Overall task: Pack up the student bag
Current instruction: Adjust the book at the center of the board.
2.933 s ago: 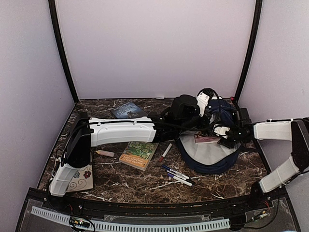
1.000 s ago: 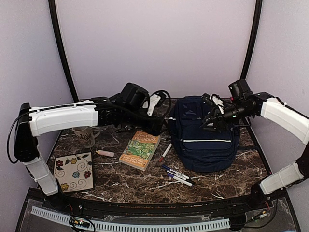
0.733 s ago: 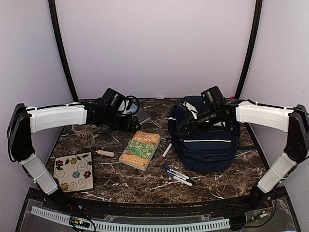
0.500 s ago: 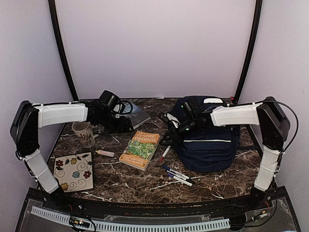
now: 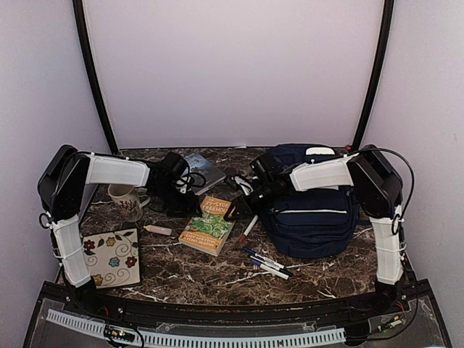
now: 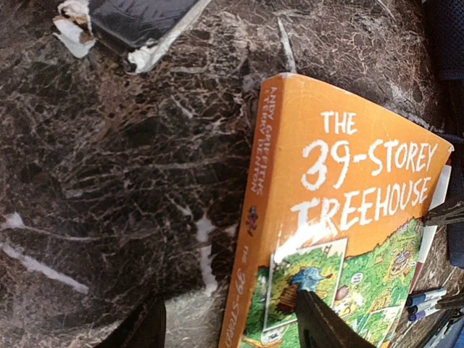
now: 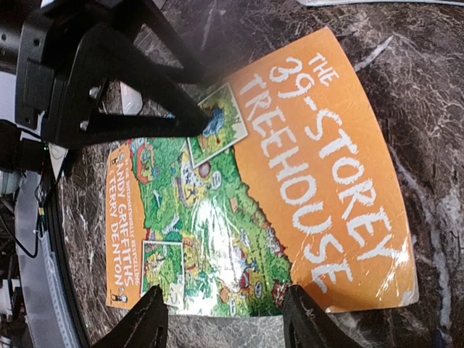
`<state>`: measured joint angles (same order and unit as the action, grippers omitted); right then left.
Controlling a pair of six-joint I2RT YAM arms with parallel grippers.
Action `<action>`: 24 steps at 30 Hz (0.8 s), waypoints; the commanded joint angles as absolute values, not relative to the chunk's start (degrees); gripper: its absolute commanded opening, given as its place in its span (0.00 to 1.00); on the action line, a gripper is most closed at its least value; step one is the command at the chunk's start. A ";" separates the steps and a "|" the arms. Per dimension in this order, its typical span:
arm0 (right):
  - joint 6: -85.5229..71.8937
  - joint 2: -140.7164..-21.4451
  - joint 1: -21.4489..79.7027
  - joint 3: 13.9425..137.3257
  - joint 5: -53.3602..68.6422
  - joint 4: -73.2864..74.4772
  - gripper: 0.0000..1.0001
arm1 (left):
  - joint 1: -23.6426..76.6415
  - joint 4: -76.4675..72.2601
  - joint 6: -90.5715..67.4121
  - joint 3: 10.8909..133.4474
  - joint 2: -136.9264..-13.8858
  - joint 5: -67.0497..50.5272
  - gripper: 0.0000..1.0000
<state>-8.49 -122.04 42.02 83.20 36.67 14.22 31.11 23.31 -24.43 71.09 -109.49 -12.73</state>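
Ok, left gripper point(image 6: 233, 328) straddles the book's point(image 7: 254, 181) spine edge, right gripper point(image 7: 222, 319) hangs over its cover; both wide open, empty, probably for a two-arm pickup. Bag point(image 5: 313, 217) lies nearby, right.

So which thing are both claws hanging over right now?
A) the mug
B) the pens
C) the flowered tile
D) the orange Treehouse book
D: both wrist views look down on the orange Treehouse book, the left claw straddling its spine edge and the right claw above its cover.
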 commanded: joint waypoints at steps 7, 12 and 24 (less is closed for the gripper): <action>-13.62 -128.98 42.52 86.05 33.29 16.72 0.49 | 31.62 21.59 -26.45 68.02 -109.33 -19.41 0.62; -12.02 -130.30 42.95 86.67 30.55 20.22 0.48 | 31.98 20.41 -28.12 65.17 -107.97 -22.96 0.62; 1.09 -124.63 43.07 91.74 27.61 28.07 0.53 | 38.27 22.98 -29.87 63.39 -104.94 -20.08 0.56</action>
